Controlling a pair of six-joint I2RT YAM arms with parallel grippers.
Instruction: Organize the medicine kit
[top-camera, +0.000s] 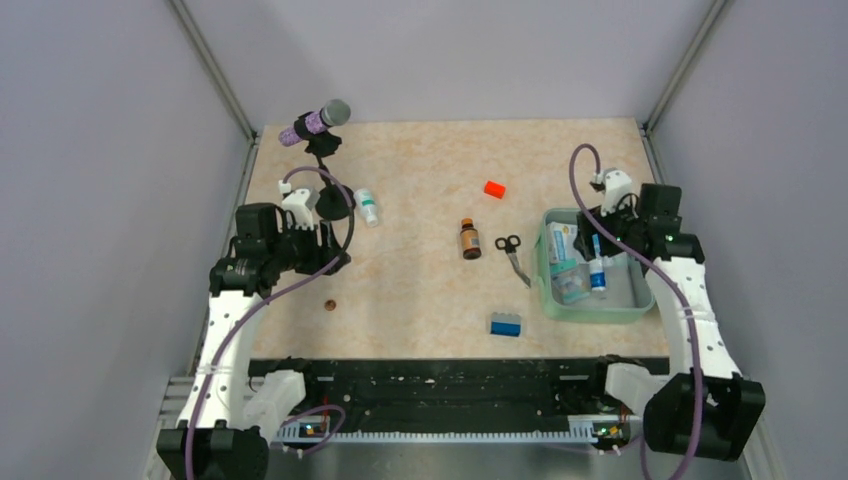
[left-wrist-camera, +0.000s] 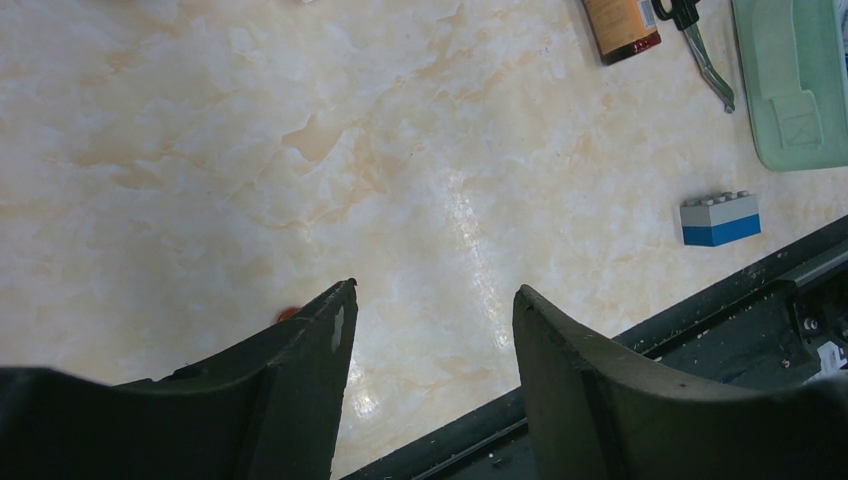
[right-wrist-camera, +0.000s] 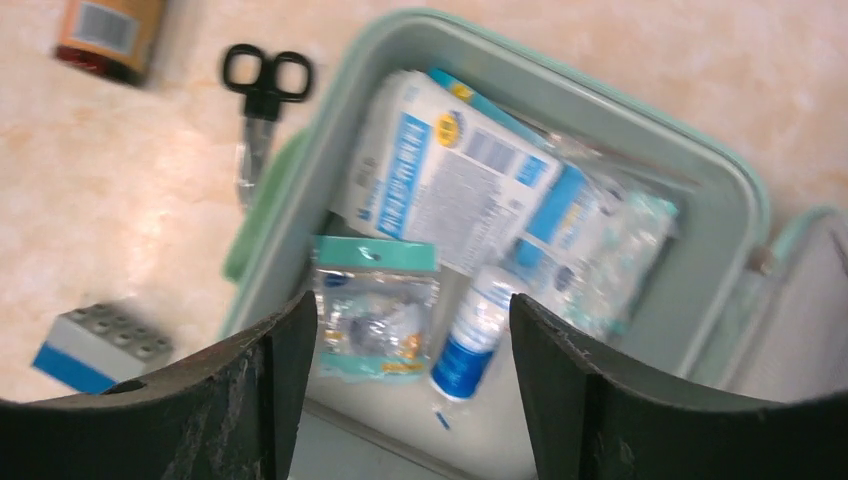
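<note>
Right wrist view: our right pincer (right-wrist-camera: 412, 305) hangs open and empty above the open medicine kit (right-wrist-camera: 700, 150) at the right of the desk (top-camera: 420, 160), scissors (right-wrist-camera: 258, 108) beside its left wall, so we judge it nearer; left pincer (left-wrist-camera: 435, 290), open and empty, sits well apart.

Mint-green kit (right-wrist-camera: 722, 190); blue/white pkts (right-wrist-camera: 445, 175) seen between black R fingers (right-wrist-camera: 255, 400). Black scissors (right-wrist-camera: 265, 82), amber bottle (right-wrist-camera: 105, 35), blue/grey block (right-wrist-camera: 95, 348) left of them. Beige marbled surface (right-wrist-camera: 120, 210).
</note>
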